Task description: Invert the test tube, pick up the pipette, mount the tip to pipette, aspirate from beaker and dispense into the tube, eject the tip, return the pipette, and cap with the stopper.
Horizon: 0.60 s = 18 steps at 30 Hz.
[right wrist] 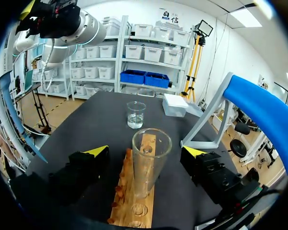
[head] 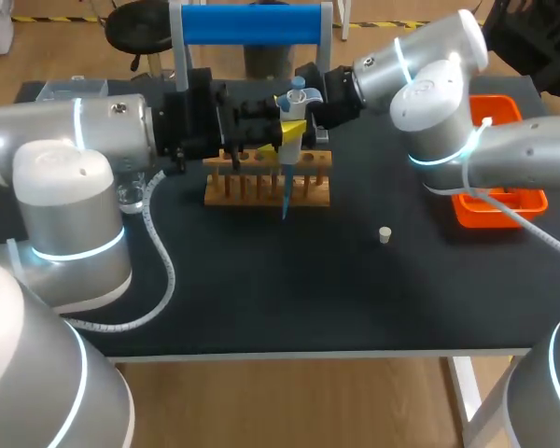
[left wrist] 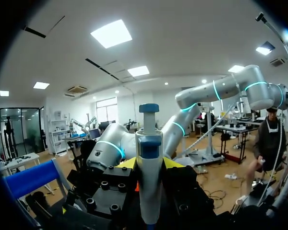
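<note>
— Where is the pipette [head: 293,126]?
— Upper middle of the head view, upright by the wooden rack [head: 267,189]. The left tool [left wrist: 149,164] clamps it, fingers narrow.
— And the right tool [right wrist: 145,151]?
— Wide. The test tube [right wrist: 151,160] stands upright between its 2 fingers, touching neither.
— The stopper [head: 385,234]?
— On the table [head: 261,299], right of centre.

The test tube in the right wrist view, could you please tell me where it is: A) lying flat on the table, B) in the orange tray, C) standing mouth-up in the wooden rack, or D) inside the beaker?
C: the test tube stands upright in the wooden rack, between the spread fingers of the right pincer.
</note>
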### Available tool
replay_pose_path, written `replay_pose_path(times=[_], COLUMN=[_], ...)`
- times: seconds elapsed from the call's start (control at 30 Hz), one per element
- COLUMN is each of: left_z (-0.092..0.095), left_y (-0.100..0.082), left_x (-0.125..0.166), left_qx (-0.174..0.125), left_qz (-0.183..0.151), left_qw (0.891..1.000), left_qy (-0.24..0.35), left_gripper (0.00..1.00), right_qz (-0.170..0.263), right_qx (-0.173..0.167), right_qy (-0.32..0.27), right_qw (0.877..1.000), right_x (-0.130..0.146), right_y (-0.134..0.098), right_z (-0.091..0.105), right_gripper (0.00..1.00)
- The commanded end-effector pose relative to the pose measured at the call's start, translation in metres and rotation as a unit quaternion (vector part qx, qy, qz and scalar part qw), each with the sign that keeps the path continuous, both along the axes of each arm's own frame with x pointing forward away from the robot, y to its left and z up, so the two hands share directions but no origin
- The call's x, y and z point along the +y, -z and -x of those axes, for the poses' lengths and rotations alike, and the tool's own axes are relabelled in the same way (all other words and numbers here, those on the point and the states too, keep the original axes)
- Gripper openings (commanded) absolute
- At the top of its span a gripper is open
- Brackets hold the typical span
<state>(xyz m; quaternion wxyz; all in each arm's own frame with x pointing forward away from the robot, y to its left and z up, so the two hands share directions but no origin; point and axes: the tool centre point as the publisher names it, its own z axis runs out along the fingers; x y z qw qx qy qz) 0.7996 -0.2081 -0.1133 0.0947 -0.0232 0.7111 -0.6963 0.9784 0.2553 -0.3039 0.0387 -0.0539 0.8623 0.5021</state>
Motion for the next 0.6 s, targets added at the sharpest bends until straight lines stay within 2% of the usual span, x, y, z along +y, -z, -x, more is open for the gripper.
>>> replay_pose_path(times=[0.03,0.23,0.4,0.6], left_z=[0.002,0.002,0.002,0.002], left_y=[0.0,0.0,0.0,0.0], left_x=[0.0,0.0,0.0,0.0], left_qx=[-0.001,-0.001,-0.001,-0.001], left_qz=[0.002,0.002,0.002,0.002], left_qw=[1.0,1.0,1.0,1.0], left_qy=[-0.003,-0.003,-0.003,-0.003], left_gripper=[0.0,0.0,0.0,0.0], right_qz=[0.001,-0.007,-0.034,-0.067], right_qx=[0.001,0.004,0.032,0.018], right_qy=[-0.003,0.001,0.015,0.021], right_qw=[1.0,1.0,0.999,0.997], right_x=[-0.001,-0.018,-0.049,-0.089], right_y=[0.0,-0.006,-0.016,-0.038], right_z=[-0.002,-0.001,0.002,0.017], right_gripper=[1.0,1.0,1.0,1.0])
